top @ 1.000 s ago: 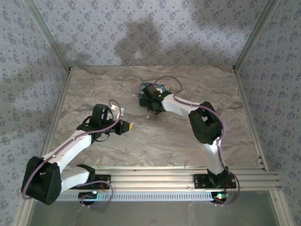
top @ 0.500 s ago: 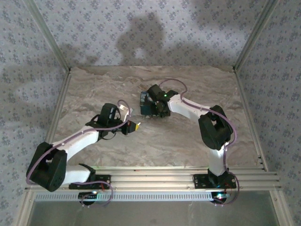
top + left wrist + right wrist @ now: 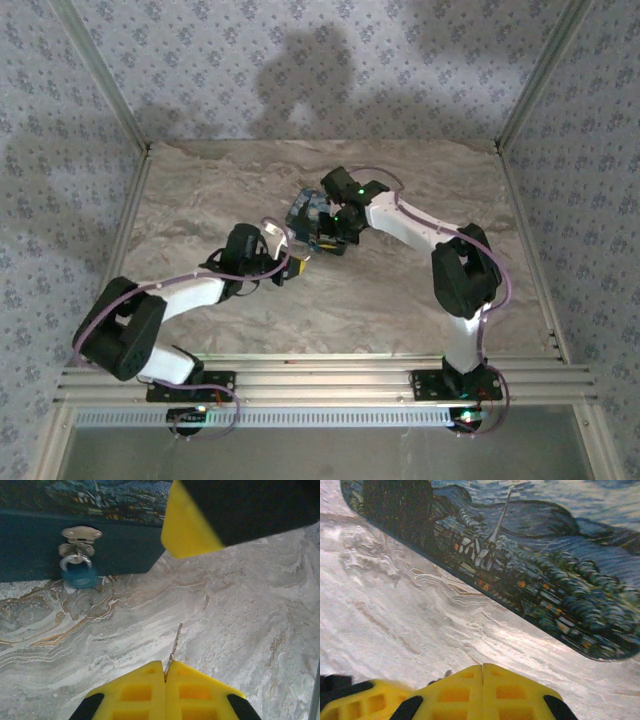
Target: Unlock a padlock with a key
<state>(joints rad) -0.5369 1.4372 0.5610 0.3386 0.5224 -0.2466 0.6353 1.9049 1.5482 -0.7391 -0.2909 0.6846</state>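
The key (image 3: 173, 647) is held by the left gripper (image 3: 165, 674). Its yellow jaws are pressed fully together on the key's head, so only the thin metal blade is seen standing out between them. The padlock (image 3: 80, 576) — a small blue body on a silver shackle — is hung from the hasp (image 3: 80, 534) on the side wall of the dark printed box (image 3: 30, 545). Its foot is at the marbled table (image 3: 240, 605); whether it touches cannot be told.

In the left wrist view the blade is pointed toward 12 o'clock, tipped slightly to 1, while the padlock lies toward 10 o'clock, well apart from the blade's tip. The lock's long axis runs from 12 to 6, foot downward. It is therefore judged that the blade must be carried across and re-angled before any keyway can be met. The lock is faced by the left arm. The right gripper (image 3: 482, 672) is closed, with nothing made out in it, and is set close beside the box's corner at about 1 o'clock from the key — probably to steady the box.

Compared with the top view a second earlier, the left gripper has been brought from well clear of the box to just beside it. The box has been shifted toward 7 o'clock, and the right arm has been re-posed beside it.
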